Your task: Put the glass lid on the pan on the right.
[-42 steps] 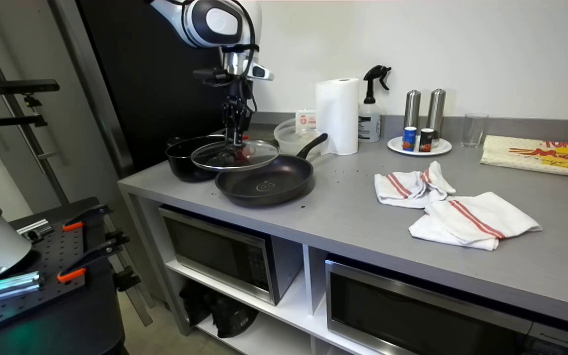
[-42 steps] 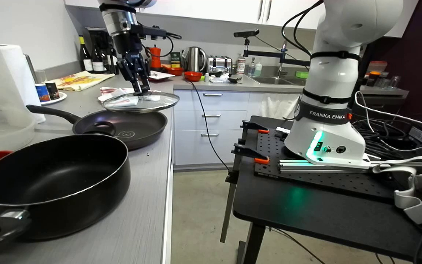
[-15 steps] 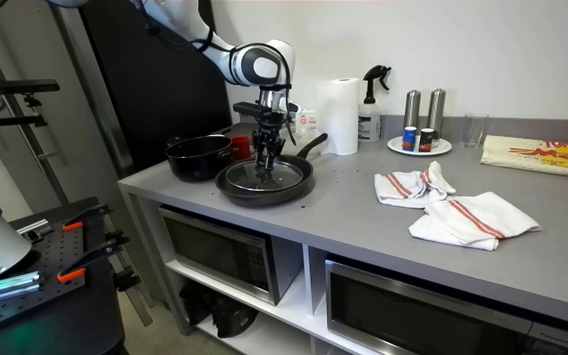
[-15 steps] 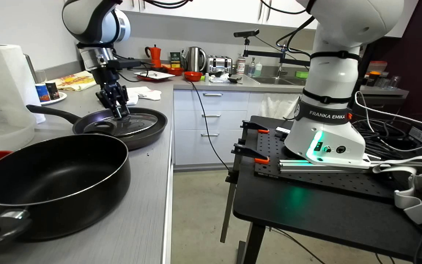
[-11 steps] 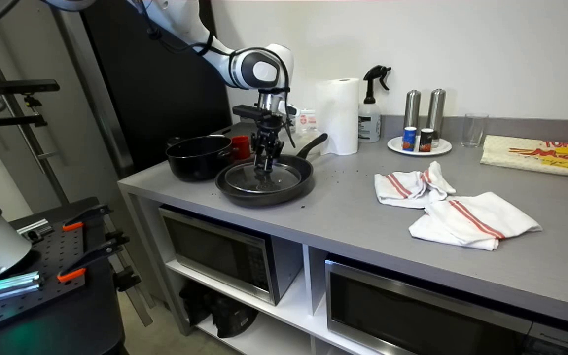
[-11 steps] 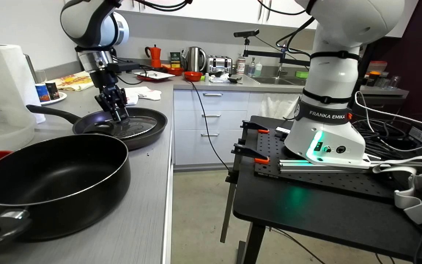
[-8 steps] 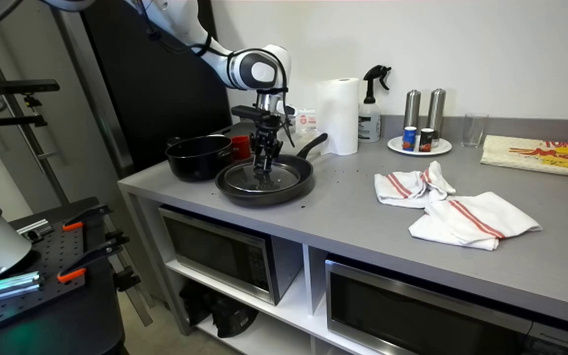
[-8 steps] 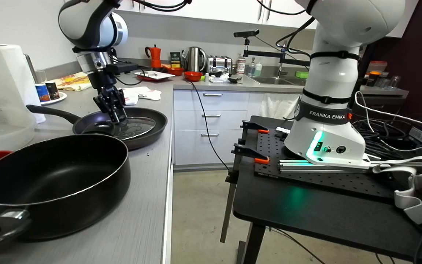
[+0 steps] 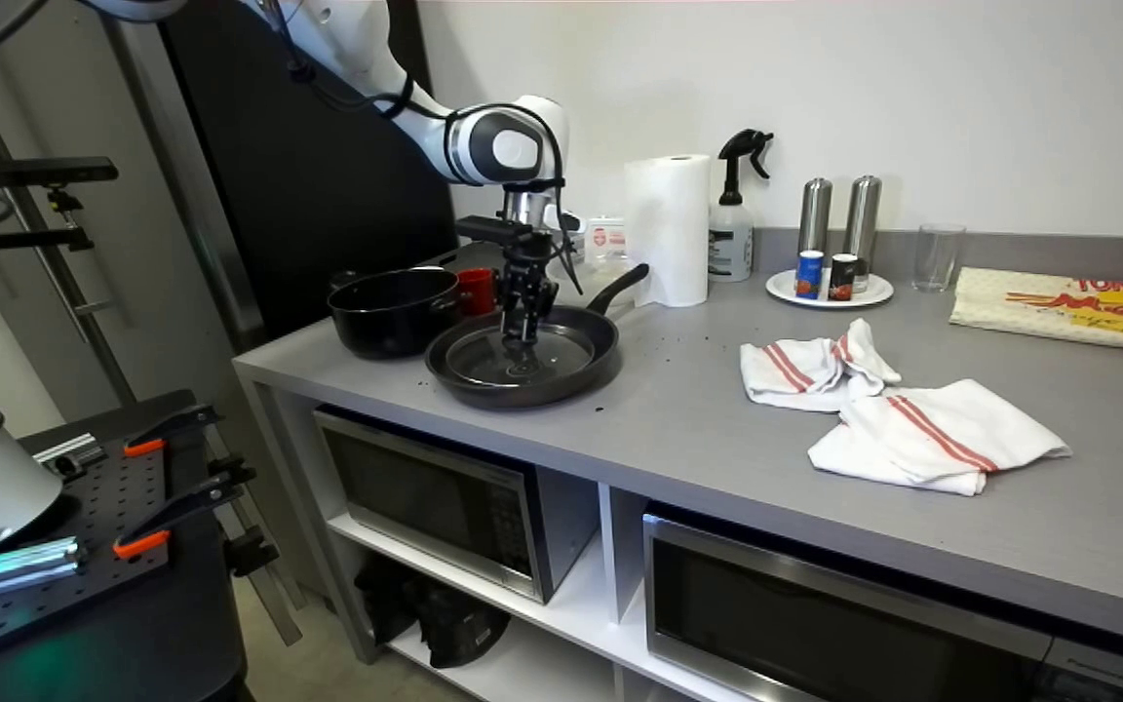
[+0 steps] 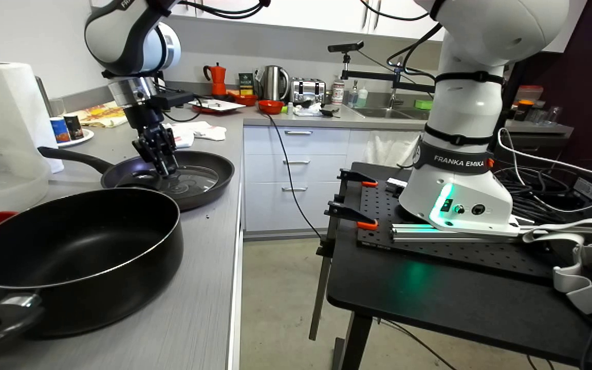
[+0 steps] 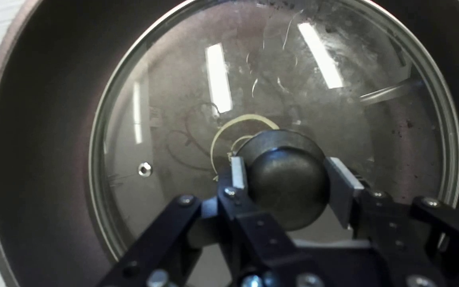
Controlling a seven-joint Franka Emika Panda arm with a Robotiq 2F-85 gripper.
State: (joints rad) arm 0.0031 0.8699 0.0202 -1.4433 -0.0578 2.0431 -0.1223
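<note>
The glass lid (image 9: 566, 356) lies inside the dark frying pan (image 9: 484, 396), below its rim and roughly level. Both also show in an exterior view, the lid (image 10: 201, 177) within the pan (image 10: 221, 187). In the wrist view the lid (image 11: 253, 91) is narrower than the pan (image 11: 34, 159), with pan floor showing around it. My gripper (image 11: 285, 171) points down with its pads on both sides of the dark knob (image 11: 289, 195), looking shut on it. The gripper also shows in both exterior views (image 9: 521, 339) (image 10: 167, 172). The lid's contact with the pan floor is hard to see.
The deeper black pot (image 9: 386, 322) stands beside the pan, with a red cup (image 9: 476, 292) behind. The pan's handle (image 9: 618, 288) points toward a paper towel roll (image 9: 669, 229). Striped towels (image 9: 932, 429) and a white plate (image 9: 830, 298) lie farther along the counter.
The lid, held in the air above the pan and partly over the pot 2.8 s ago, has come down into the pan. Over the last second gripper and lid have sunk slightly further.
</note>
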